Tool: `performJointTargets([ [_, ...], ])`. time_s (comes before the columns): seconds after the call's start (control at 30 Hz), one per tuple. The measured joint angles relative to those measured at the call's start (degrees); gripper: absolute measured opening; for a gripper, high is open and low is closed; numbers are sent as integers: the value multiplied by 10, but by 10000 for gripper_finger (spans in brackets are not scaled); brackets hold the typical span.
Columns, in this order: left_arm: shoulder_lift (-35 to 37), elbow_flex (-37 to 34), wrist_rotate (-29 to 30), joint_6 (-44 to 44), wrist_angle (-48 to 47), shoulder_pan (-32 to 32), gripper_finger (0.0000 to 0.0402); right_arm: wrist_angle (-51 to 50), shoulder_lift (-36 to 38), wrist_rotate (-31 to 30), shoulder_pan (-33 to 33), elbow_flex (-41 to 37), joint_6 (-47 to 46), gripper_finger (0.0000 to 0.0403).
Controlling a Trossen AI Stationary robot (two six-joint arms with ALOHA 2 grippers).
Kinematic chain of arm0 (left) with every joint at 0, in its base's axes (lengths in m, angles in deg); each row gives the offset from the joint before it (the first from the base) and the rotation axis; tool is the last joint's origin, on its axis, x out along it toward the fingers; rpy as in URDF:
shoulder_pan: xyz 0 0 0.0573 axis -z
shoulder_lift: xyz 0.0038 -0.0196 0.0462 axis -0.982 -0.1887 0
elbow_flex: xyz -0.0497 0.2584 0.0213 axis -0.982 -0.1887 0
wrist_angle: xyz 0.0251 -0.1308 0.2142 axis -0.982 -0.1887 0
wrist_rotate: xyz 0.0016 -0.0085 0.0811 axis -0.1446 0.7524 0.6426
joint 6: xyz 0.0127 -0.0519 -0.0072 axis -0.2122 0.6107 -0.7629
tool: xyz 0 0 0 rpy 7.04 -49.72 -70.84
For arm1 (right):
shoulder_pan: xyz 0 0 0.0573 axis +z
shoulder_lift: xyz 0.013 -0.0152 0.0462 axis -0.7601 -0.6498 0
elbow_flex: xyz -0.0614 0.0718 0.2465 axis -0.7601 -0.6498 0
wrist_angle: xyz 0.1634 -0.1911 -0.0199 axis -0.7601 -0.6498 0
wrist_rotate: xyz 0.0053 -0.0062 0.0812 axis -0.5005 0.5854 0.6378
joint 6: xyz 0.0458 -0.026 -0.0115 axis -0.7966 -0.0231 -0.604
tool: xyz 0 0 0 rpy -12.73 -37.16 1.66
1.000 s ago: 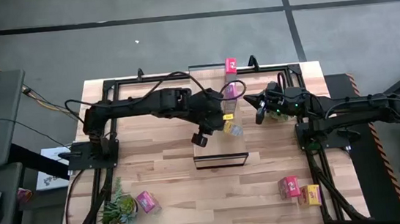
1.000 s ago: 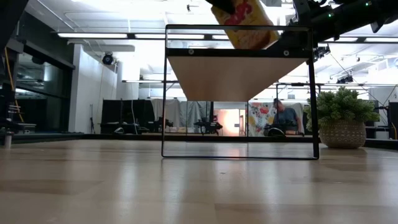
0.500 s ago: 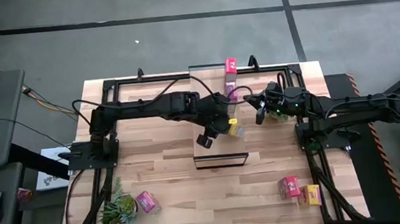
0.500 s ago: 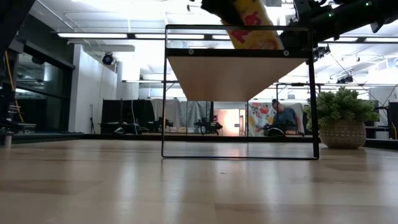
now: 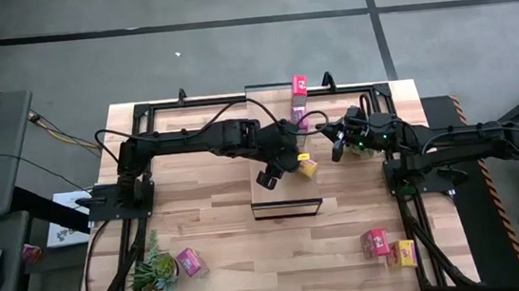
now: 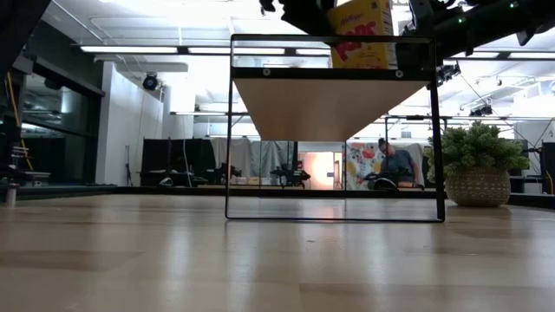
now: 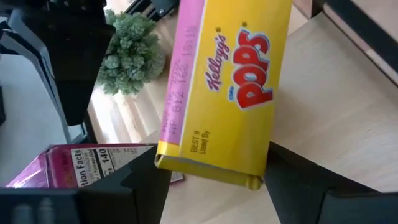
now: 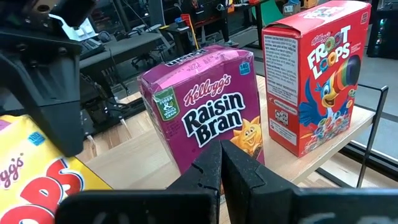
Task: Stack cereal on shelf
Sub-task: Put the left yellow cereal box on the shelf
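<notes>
My left gripper (image 5: pixel 292 164) is over the shelf (image 5: pixel 286 198), part open around a yellow cereal box (image 5: pixel 308 167). In the low view that box (image 6: pixel 360 35) stands upright, its bottom level with the shelf top (image 6: pixel 329 74). A pink box (image 5: pixel 300 118) and a red box (image 5: pixel 299 85) stand on the shelf's far part. In the right wrist view they show as Raisin Bran (image 8: pixel 205 118) and Froot Loops (image 8: pixel 317 74). My right gripper (image 5: pixel 336 144) hovers shut just right of the shelf; its fingers (image 8: pixel 221 168) touch nothing. My left gripper (image 7: pixel 211 180) has the yellow box between its two parted fingers at the end nearest the wrist (image 7: pixel 208 165), one finger (image 7: pixel 140 186) at the pink narrow side, the other (image 7: pixel 298 180) at the opposite side. It comes slanting down from the table's left. The box is upright; whether it rests on the shelf cannot be told.
A pink box (image 5: pixel 191 262) lies beside a green plant (image 5: pixel 154 268) near the table's near left corner. A red box (image 5: pixel 375 241) and a yellow box (image 5: pixel 403 252) sit near the near right corner. A potted plant (image 6: pixel 473 169) stands right of the shelf, under my right arm.
My left gripper has moved toward the table's right over the shelf and turned, opening around the yellow box. The box has swung from tilted to upright and come down to the level of the shelf top. My right arm has kept still.
</notes>
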Motion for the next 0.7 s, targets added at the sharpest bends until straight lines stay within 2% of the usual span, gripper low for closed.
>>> performJointTargets([
  [0.4,7,0,52,-15,5,0,228,0,0,0,0,0,0,0],
  [0.7,22,1,68,-14,25,-3,228,2,0,0,0,0,0,0],
])
